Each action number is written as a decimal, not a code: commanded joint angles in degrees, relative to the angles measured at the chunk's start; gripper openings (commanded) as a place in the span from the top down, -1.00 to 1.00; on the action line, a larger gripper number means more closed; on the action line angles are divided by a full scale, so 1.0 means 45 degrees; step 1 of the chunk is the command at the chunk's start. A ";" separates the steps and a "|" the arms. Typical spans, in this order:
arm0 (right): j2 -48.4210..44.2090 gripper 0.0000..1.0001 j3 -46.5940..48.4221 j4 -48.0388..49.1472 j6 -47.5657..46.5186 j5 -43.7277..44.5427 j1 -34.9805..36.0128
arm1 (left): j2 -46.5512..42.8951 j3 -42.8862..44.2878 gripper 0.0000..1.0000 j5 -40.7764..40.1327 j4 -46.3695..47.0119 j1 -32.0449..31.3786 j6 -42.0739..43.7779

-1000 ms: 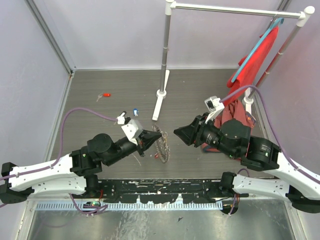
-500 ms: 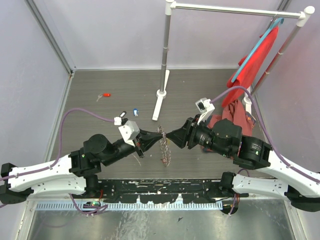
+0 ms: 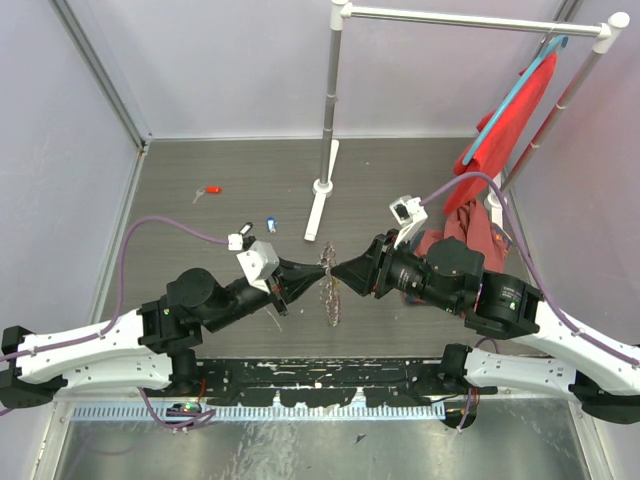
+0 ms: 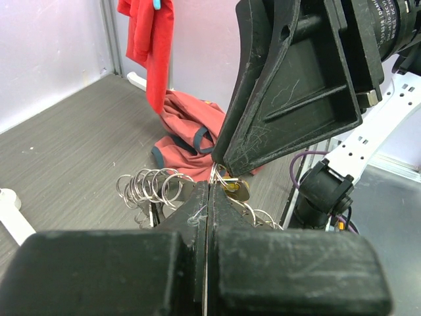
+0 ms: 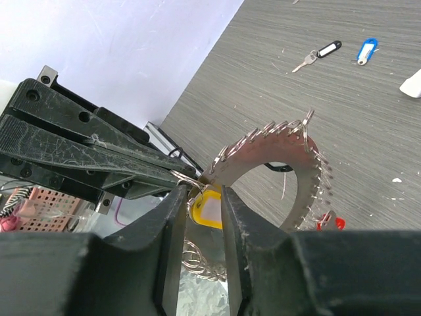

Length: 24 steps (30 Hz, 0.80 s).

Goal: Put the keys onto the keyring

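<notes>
Right wrist view: the yellow-headed key (image 5: 206,214) is just beyond the narrowly set jaws of the right gripper (image 5: 202,197). It is brought up against the edge of the keyring (image 5: 256,155). At that same edge the left gripper (image 5: 181,176) is pressed shut on the rim. The threading step is judged to be in hand. Whether the key has caught on a loop cannot be told.

The next move is judged to call for a small, exact push of the key's hole onto one split loop, with the ring kept steady by the left gripper (image 3: 305,272); a slip could let the key fall.

The keyring (image 3: 328,292) is held raised between the two grippers, at the near middle of the table (image 3: 400,180). It is shown as a flat grey band fringed with small silvery loops, with a small red piece (image 5: 329,224) at its lower side. A black-headed key (image 5: 323,50) and a blue-headed key (image 5: 367,49) are left lying farther back, and a red-headed key (image 3: 212,189) at the far left
</notes>
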 commanded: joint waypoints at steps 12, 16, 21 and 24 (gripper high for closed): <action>0.0208 0.66 0.0299 -0.0024 -0.0132 0.0322 0.0021 | -0.0276 -0.0059 1.00 -0.0144 0.1008 -0.0024 0.0100; 0.0285 0.67 0.0586 -0.0579 -0.0315 0.0527 0.0021 | -0.0305 -0.0072 1.00 -0.0173 0.1008 -0.0034 0.0100; 0.0255 0.67 0.0611 -0.0657 -0.0443 0.0898 0.0021 | -0.0334 -0.0095 1.00 -0.0203 0.0978 -0.0016 0.0103; 0.0305 0.60 0.0654 -0.0624 -0.0649 0.0778 0.0019 | -0.0306 -0.0101 1.00 -0.0193 0.0988 -0.0024 0.0110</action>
